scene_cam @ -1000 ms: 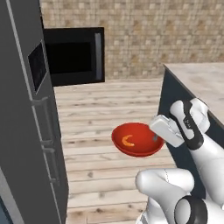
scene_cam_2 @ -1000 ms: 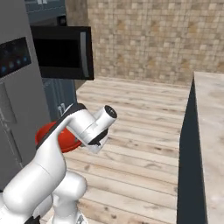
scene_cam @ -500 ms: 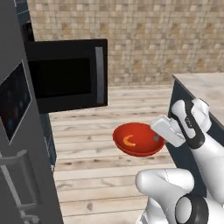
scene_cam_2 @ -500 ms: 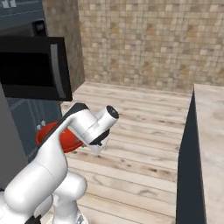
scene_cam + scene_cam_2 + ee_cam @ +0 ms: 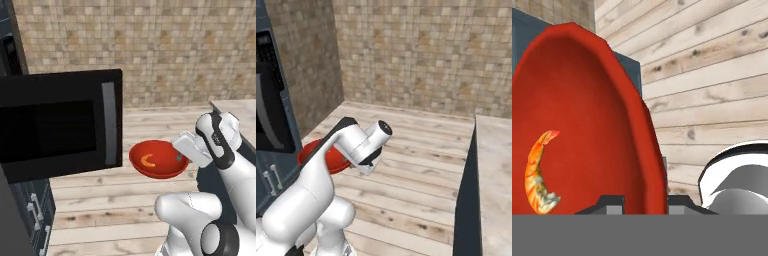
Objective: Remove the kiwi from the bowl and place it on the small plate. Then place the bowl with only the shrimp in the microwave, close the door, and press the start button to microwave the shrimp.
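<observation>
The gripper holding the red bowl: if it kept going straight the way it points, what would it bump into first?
Probably the microwave's open door. The gripper, shut on the bowl rim, points left toward it, though depth is hard to judge.

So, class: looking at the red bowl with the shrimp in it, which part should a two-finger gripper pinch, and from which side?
Pinch the thin rim of the bowl on the arm's side, as the gripper does now: the wide shallow body won't fit between the jaws, the wall is thin, and the shrimp lies away from that edge.
</observation>
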{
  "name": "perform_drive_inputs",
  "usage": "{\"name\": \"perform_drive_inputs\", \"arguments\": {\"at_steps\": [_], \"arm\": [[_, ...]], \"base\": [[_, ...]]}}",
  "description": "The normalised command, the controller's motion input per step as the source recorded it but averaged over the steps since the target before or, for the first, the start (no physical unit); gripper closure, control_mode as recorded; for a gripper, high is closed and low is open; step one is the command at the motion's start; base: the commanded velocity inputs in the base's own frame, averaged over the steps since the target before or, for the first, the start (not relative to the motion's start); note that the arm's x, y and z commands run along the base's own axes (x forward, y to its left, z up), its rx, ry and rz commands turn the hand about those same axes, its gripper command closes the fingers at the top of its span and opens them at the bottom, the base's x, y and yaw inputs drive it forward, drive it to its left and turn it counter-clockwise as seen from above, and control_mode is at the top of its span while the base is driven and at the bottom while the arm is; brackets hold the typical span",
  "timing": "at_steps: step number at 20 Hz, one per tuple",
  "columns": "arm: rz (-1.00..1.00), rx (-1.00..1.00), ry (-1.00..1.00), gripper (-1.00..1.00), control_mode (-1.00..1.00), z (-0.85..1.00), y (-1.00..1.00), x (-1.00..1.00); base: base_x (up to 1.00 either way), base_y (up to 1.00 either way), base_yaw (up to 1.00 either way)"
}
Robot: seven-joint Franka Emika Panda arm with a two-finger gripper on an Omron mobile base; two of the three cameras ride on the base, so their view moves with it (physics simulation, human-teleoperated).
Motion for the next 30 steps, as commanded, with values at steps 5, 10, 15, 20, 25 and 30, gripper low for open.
{"name": "perform_drive_inputs", "arguments": {"at_steps": [5, 10, 15, 20, 25, 30], "arm": [[0.00, 0.00, 0.00, 1.00, 1.00, 0.00, 0.00, 0.00], [0.00, 0.00, 0.00, 1.00, 1.00, 0.00, 0.00, 0.00], [0.00, 0.00, 0.00, 1.00, 1.00, 0.00, 0.00, 0.00], [0.00, 0.00, 0.00, 1.00, 1.00, 0.00, 0.00, 0.00], [0.00, 0.00, 0.00, 1.00, 1.00, 0.00, 0.00, 0.00], [0.00, 0.00, 0.00, 1.00, 1.00, 0.00, 0.00, 0.00]], "base": [[1.00, -0.09, 0.27], [0.79, -0.34, 0.45], [0.54, -0.32, 0.46], [0.45, -0.36, 0.47], [0.31, -0.35, 0.48], [0.52, 0.06, 0.48]]}}
